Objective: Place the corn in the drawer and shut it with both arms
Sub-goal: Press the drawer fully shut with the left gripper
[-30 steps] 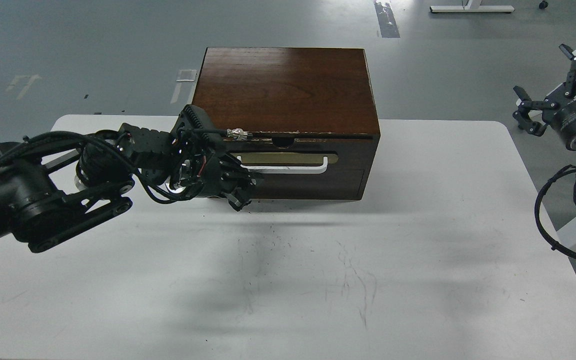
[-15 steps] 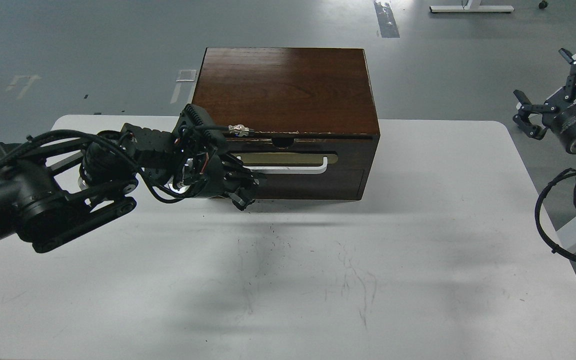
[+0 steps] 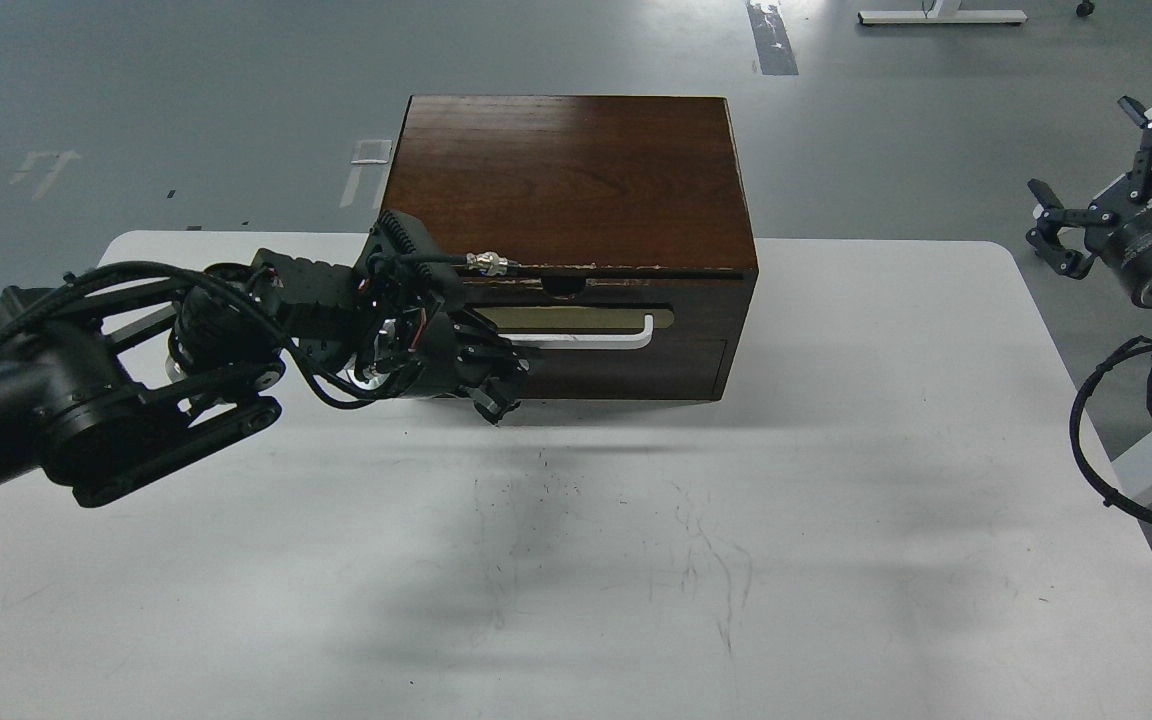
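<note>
The dark brown drawer (image 3: 626, 345) with its white bar handle (image 3: 606, 338) sits pushed into the cabinet (image 3: 576, 170), with only a thin gap under the chipped top edge. The corn is out of view. My left gripper (image 3: 499, 375) is against the drawer front at the handle's left end and covers that end. Its fingers are spread, one over the handle and one below it. My right gripper (image 3: 1086, 190) is open and empty. It hangs in the air beyond the table's right edge, far from the cabinet.
The cabinet stands at the back middle of the white table (image 3: 836, 520). A plain dark panel (image 3: 636, 378) lies below the drawer. Black cables (image 3: 1101, 440) hang from my right arm past the table's right edge. Grey floor lies beyond.
My left gripper has crept slightly to the right along the drawer front. My right gripper has stayed in place. The drawer looks unchanged.
</note>
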`<action>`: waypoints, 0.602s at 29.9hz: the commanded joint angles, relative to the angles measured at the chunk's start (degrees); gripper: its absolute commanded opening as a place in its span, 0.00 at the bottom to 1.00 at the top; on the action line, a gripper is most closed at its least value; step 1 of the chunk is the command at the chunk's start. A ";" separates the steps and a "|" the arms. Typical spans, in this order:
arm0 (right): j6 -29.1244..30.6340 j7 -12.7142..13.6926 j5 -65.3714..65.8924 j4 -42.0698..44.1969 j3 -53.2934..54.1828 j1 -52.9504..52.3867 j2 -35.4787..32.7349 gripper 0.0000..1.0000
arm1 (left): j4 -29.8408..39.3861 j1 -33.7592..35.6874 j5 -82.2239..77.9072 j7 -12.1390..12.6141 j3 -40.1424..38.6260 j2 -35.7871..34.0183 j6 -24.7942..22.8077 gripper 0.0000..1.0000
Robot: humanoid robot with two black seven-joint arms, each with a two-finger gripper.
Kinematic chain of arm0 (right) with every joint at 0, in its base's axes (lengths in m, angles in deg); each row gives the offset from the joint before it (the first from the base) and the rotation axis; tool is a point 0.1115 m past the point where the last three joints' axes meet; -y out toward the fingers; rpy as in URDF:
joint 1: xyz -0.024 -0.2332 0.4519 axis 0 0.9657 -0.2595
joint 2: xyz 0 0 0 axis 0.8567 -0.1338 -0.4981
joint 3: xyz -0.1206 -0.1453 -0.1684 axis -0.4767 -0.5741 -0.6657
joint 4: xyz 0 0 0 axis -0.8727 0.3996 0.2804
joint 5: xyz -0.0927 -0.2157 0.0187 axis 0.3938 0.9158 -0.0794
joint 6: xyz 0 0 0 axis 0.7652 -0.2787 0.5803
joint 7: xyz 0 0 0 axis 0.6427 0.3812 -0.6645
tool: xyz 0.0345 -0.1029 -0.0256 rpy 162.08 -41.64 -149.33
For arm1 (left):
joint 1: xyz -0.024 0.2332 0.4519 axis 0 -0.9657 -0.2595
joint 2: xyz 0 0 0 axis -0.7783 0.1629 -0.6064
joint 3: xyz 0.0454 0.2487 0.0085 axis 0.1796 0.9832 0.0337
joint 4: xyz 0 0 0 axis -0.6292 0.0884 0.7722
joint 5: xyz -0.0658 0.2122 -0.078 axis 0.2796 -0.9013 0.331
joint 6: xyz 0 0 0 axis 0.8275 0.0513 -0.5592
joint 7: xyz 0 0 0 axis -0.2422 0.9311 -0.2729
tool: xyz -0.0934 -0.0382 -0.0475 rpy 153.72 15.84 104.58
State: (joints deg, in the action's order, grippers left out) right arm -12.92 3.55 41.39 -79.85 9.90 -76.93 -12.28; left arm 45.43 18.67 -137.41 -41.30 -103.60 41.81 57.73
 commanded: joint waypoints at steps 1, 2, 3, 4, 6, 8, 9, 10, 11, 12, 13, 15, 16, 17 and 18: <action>0.00 0.01 0.00 0.00 0.09 -0.08 0.00 1.00 | 0.02 0.79 0.09 -0.15 -0.08 -0.07 -0.05 0.00; 0.00 0.01 0.00 0.00 0.09 -0.08 0.00 1.00 | -0.06 1.06 0.09 -0.15 -0.08 -0.07 -0.05 0.00; 0.00 0.01 0.00 0.00 0.09 -0.08 0.00 1.00 | -0.06 1.32 0.18 -0.15 -0.17 -0.07 -0.05 0.00; 0.00 0.01 0.00 0.00 0.09 -0.08 0.00 1.00 | -0.06 1.41 0.18 -0.15 -0.17 -0.07 -0.05 0.00; 0.00 0.01 0.00 0.00 0.09 0.00 0.00 1.00 | -0.33 1.59 0.35 -0.24 -0.17 -0.07 -0.05 0.00; 0.00 0.01 0.00 0.00 0.09 -0.08 0.00 1.00 | -0.42 1.59 0.35 -0.24 -0.17 -0.07 -0.05 0.00; 0.00 0.01 0.00 0.00 0.09 -0.08 0.00 1.00 | -0.59 1.50 0.35 -0.15 -0.08 -0.07 -0.05 0.00; 0.00 0.01 0.00 0.00 0.09 -0.08 0.00 1.00 | -0.59 1.50 0.44 -0.15 -0.08 -0.07 -0.05 0.00; 0.00 0.01 0.00 0.00 0.09 -0.08 0.00 1.00 | -0.59 1.50 0.35 -0.15 -0.08 -0.07 -0.05 0.00; 0.00 0.01 0.00 0.00 0.09 -0.08 0.00 1.00 | -0.59 1.50 0.44 -0.15 -0.08 -0.07 -0.05 0.00; 0.00 0.01 0.00 0.00 0.09 -0.08 0.00 1.00 | -0.59 1.50 0.44 -0.15 -0.08 -0.07 -0.05 0.00; 0.00 0.01 0.00 0.09 0.09 -0.08 0.00 1.00 | -0.59 1.50 0.44 -0.15 -0.17 -0.07 -0.05 0.00; 0.00 0.01 0.00 0.09 0.09 -0.08 0.00 1.00 | -0.59 1.58 0.44 -0.15 -0.17 -0.07 -0.05 0.00; 0.00 0.01 0.00 0.09 0.09 -0.08 0.00 1.00 | -0.33 1.67 0.62 -0.15 -0.43 -0.07 -0.05 0.00; 0.00 0.01 0.00 0.09 0.09 -0.08 0.00 1.00 | 0.19 1.93 1.49 -0.24 -0.60 -0.07 -0.05 0.00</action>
State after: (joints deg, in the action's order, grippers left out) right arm -12.92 3.55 41.39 -79.79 9.99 -77.01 -12.28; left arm 44.86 20.21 -136.92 -41.47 -103.74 41.74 57.69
